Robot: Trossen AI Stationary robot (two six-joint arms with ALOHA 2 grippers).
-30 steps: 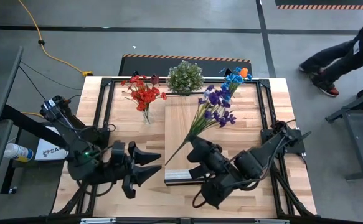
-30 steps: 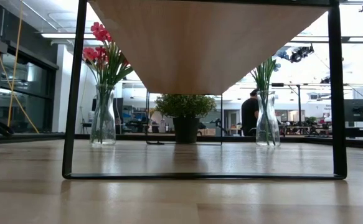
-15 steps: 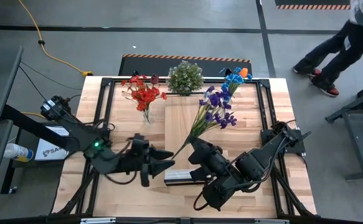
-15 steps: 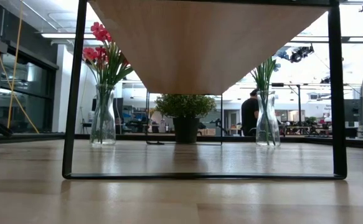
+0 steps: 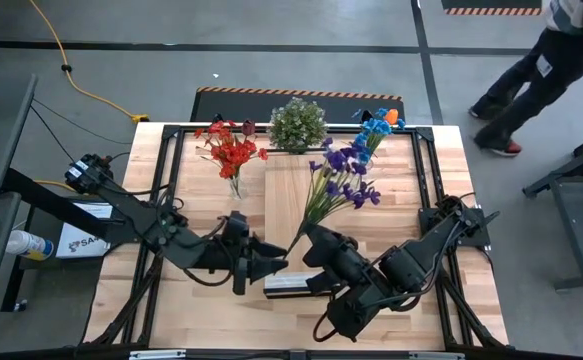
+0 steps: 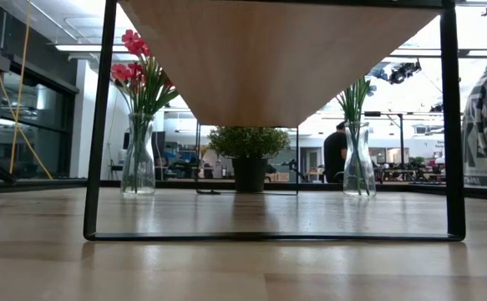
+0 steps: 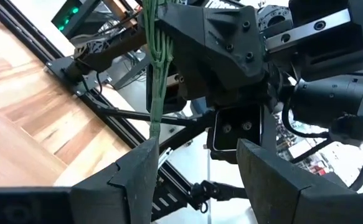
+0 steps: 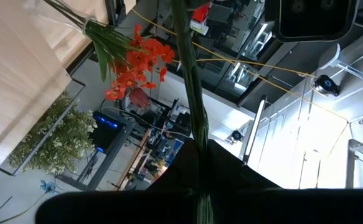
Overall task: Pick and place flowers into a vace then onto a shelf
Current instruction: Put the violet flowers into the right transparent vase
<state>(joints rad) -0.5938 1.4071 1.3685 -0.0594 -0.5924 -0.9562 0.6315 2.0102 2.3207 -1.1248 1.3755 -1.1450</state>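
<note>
A bunch of purple flowers (image 5: 347, 176) on long green stems slants over the light wood shelf (image 5: 289, 205). My right gripper (image 5: 307, 241) is shut on the stems near the shelf's near end. My left gripper (image 5: 277, 265) is open just left of it. In the left wrist view the stems' cut ends (image 7: 153, 127) stand at one fingertip (image 7: 145, 155). Red flowers (image 5: 233, 152) stand in a glass vase (image 6: 138, 155) on the table. Blue and orange flowers (image 5: 377, 126) stand in a second vase (image 6: 358, 160). My right gripper pinches the bundled stems (image 8: 197, 134) between its two shut fingers, near their lower end. The fingers lie across the stems, and the cut ends stick out beyond them toward my left gripper. The blooms reach out over the shelf; whether they rest on it I cannot tell. My left gripper: I cannot tell whether its fingertip touches the stem ends.
A bushy green potted plant (image 5: 297, 124) stands at the far edge between the two vases. The shelf stands on a black metal frame (image 6: 99, 125) above the slatted tabletop (image 5: 186, 215). A person (image 5: 531, 75) walks beyond the table's far right corner.
My left gripper has gone toward the table's right edge, up to the stem ends that stick out of my right gripper, and has stayed open. The stems' lower end has swung a little to the right in my right gripper's hold.
</note>
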